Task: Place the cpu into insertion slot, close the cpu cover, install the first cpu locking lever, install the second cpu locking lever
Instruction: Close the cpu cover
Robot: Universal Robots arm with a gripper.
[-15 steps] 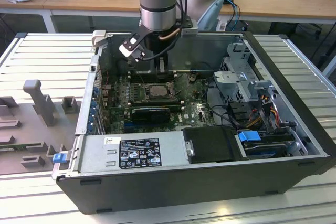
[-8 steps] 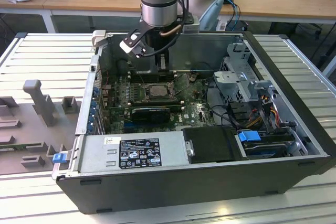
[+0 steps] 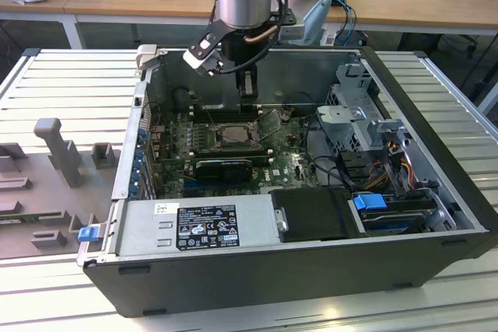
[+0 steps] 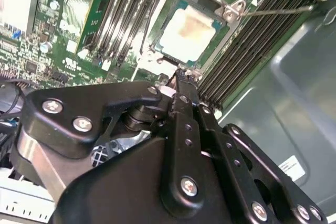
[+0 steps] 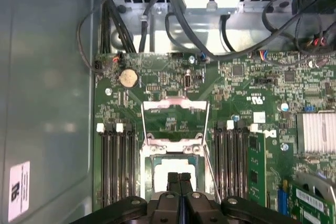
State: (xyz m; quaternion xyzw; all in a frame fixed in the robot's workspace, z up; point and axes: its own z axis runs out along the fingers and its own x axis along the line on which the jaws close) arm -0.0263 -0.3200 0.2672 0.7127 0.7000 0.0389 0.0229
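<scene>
**Cpu seated; cover open beside the slot, tool shut**

The small, flat, square cpu (image 5: pixel 160 177), with its pale silver-beige metal face, is seen lying in the square, dark-framed insertion slot (image 5: pixel 149 162) of the green motherboard (image 5: pixel 247 77). The board is housed in the open dark grey computer case (image 3: pixel 257 270), which is carried on the ribbed metal desk (image 3: pixel 70 75).

The black two-fingered tool (image 5: pixel 179 178) is held just above the edge of the cpu. Its fingers are pressed together and nothing is gripped between them.

The thin silvery-grey cpu cover (image 5: pixel 176 105), a frame plate with a square window, is swung open and not yet closed. It is placed beside the slot, toward the exterior view's right. Green board is seen through its window. Its hinged edge is judged to run along that side of the slot.

A thin wire locking lever (image 5: pixel 209 169) is laid beside the slot, with its long axis running from the hinge side toward the opposite side.
</scene>
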